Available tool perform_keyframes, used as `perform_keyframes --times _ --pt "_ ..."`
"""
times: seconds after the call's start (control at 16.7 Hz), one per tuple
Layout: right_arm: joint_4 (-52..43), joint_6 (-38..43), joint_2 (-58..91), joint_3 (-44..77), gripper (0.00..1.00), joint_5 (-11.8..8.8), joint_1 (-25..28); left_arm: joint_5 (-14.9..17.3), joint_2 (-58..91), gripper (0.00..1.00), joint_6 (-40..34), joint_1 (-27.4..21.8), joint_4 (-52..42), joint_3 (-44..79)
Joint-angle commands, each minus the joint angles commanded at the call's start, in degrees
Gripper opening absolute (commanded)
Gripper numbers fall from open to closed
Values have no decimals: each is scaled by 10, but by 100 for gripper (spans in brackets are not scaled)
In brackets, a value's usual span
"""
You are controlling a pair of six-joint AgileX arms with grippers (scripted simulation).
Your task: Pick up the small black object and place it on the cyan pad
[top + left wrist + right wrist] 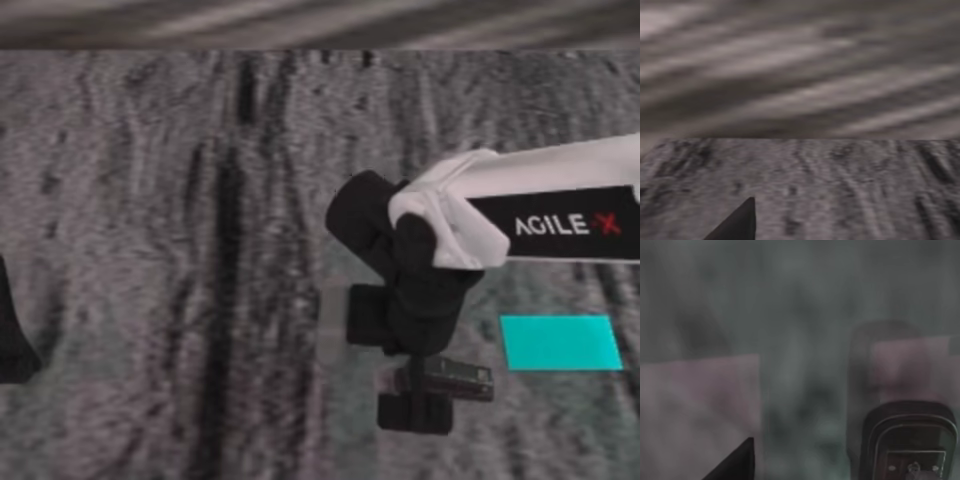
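Note:
The small black object (pixel 458 379) lies on the table at the front right, its long side running left to right. My right gripper (pixel 397 365) hangs open over its left end, one finger (pixel 375 315) behind it and the other finger (pixel 415 412) in front. In the right wrist view the black object (pixel 910 445) looms close beside one dark fingertip (pixel 742 462). The cyan pad (pixel 560 342) lies flat just right of the object, with nothing on it. My left gripper (pixel 15 340) is parked at the table's left edge.
The white right arm (pixel 540 215) reaches in from the right edge, above and behind the pad. The grey streaked table (pixel 200 250) spreads to the left. The left wrist view shows one fingertip (pixel 740 222) over bare table.

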Motion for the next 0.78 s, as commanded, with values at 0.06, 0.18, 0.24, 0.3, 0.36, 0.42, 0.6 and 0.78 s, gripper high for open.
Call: perform_keyframes --times 0.06,0.18,0.24,0.3,0.36,0.42,0.6,0.78 --pt "0 0 0 0 100 0 0 0 0 100 0 0 0 0" --pt "0 0 0 0 100 0 0 0 0 100 0 0 0 0" --pt "0 0 0 0 92 0 0 0 0 100 0 0 0 0" --pt "0 0 0 0 85 0 0 0 0 100 0 0 0 0" --pt "0 0 0 0 77 0 0 0 0 100 0 0 0 0" --pt "0 0 0 0 70 0 0 0 0 100 0 0 0 0" --pt "0 0 0 0 47 0 0 0 0 100 0 0 0 0" --pt "0 0 0 0 25 0 0 0 0 100 0 0 0 0"
